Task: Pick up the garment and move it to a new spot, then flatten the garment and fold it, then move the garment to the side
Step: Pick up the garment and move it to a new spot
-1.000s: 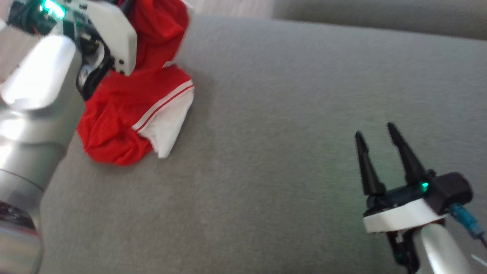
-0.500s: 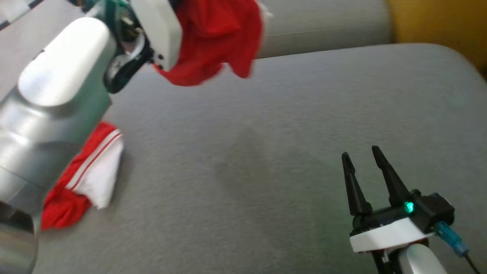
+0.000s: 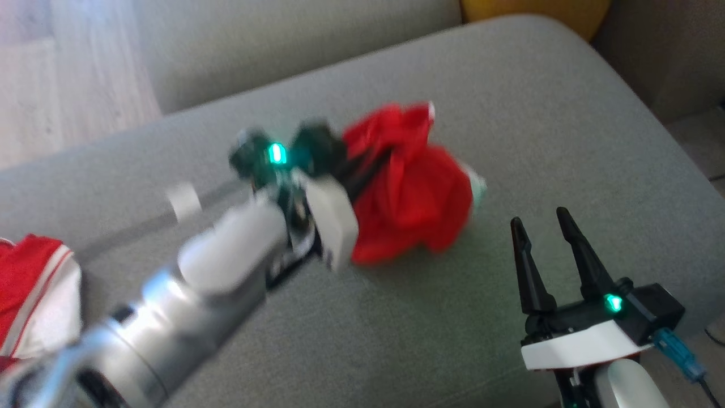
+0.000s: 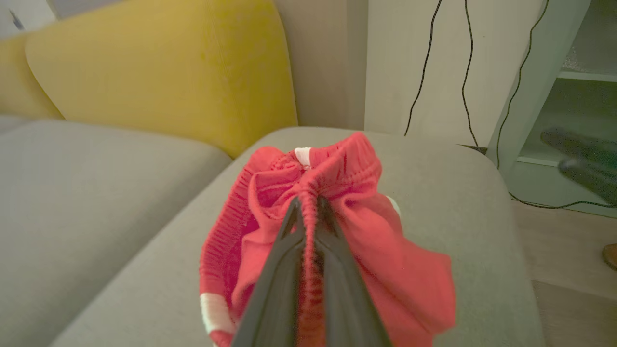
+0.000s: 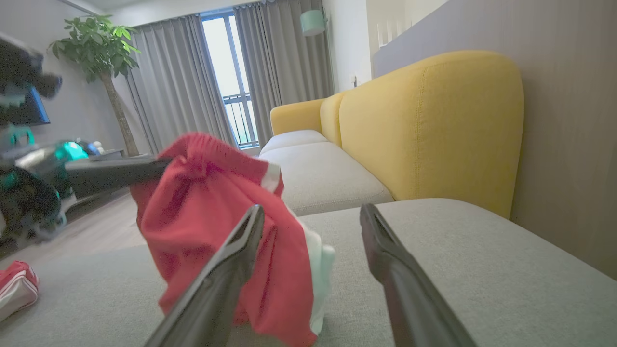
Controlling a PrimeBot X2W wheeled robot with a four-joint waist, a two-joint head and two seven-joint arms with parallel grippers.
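Your left gripper (image 4: 308,202) is pinched nearly closed on the garment (image 3: 419,192). In the wrist view, a ribbed red edge is squeezed between its two fingers. The rest of the cloth bunches around and beyond the fingertips and hangs in loose folds below them. A white stripe shows at the hem.

The bundle is over the cushion (image 3: 396,317). You cannot tell whether its lowest fold touches the fabric or hangs just above it.

Your right gripper (image 3: 538,216) is wide open and holds nothing, its fingers pointing out over the cushion. From this gripper, the garment is near, ahead and to the left. In the right wrist view, the left finger (image 5: 226,270) crosses in front of the red cloth, though no contact shows.

A second garment (image 3: 34,294), red with white trim, lies on the cushion well apart, on the far side of your left arm from the right gripper.

Beyond the left gripper's tips are a yellow backrest (image 4: 159,67), cables (image 4: 424,62) on the wall and a shelf (image 4: 544,96).
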